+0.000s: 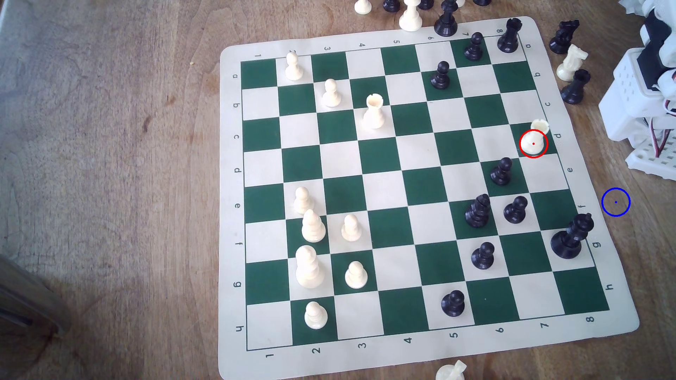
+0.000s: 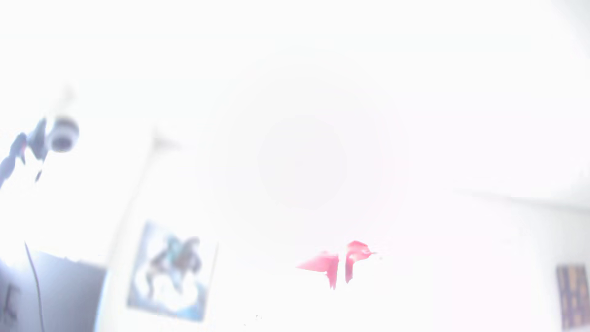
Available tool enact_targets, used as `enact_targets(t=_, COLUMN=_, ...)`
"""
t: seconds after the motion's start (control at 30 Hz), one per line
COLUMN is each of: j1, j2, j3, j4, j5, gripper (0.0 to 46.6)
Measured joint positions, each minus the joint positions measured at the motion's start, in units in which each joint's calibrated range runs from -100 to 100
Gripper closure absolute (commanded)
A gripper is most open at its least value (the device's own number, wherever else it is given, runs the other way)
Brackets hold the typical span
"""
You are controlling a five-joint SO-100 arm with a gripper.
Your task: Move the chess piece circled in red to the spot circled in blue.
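The cream-white rook (image 1: 534, 138) stands inside the red circle on a dark green square near the board's edge, at the exterior view's right. Its notched top leans toward the far side in this view. The blue circle (image 1: 616, 202) with its centre dot marks bare brown tabletop just off the mat, nearer and further right than the rook. My arm's white body (image 1: 638, 95) is folded at the right edge of the exterior view, apart from the rook. The wrist view is washed out white and blurred.
The green-and-cream chess mat (image 1: 402, 365) carries several cream pieces on its left half and several black ones on its right. A black pawn (image 1: 502, 171) stands near the rook, and a black king (image 1: 570, 237) sits near the blue circle. Captured pieces (image 1: 570, 62) lie beside the arm.
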Motion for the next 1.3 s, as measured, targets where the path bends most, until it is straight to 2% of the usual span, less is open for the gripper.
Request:
enact_targets(t=0.17, j1=2.5, j2=0.1, j3=-2.9, j4=28.8, j5=-4.2, gripper=45.2)
enact_targets(t=0.27, j1=2.4, j2=0.2, j3=-6.4, j4=55.9, j5=-6.9, gripper=39.1)
enact_targets(t=0.4, j1=2.0, j2=0.5, j3=-9.6, j4=79.4, j5=-7.7, gripper=39.2)
enact_targets(t=0.47, j1=1.5, j2=1.8, j3=-11.4, j4=85.8, j5=-8.0, gripper=39.2)
enact_targets(t=0.53, j1=0.7, j2=6.2, j3=-17.4, j4=94.8, j5=-8.6, gripper=37.8)
enact_targets(t=0.63, j1=0.3, j2=10.1, j3=-22.7, j4=101.1, j5=-8.9, gripper=35.5)
enact_targets(t=0.73, j1=-0.1, j2=13.8, j3=-26.3, j4=106.6, j5=-8.4, gripper=38.1)
enact_targets(t=0.9, j1=-2.1, j2=22.4, j3=-33.3, j4=114.3, j5=-8.5, gripper=39.0)
enact_targets(t=1.03, j1=-2.1, j2=32.8, j3=-38.0, j4=117.8, j5=-8.7, gripper=37.2)
enact_targets(t=1.23, j1=-2.1, j2=37.3, j3=-38.0, j4=118.3, j5=-8.7, gripper=35.8)
enact_targets(t=1.3, j1=-1.9, j2=38.7, j3=-38.0, j4=118.8, j5=-8.6, gripper=33.5)
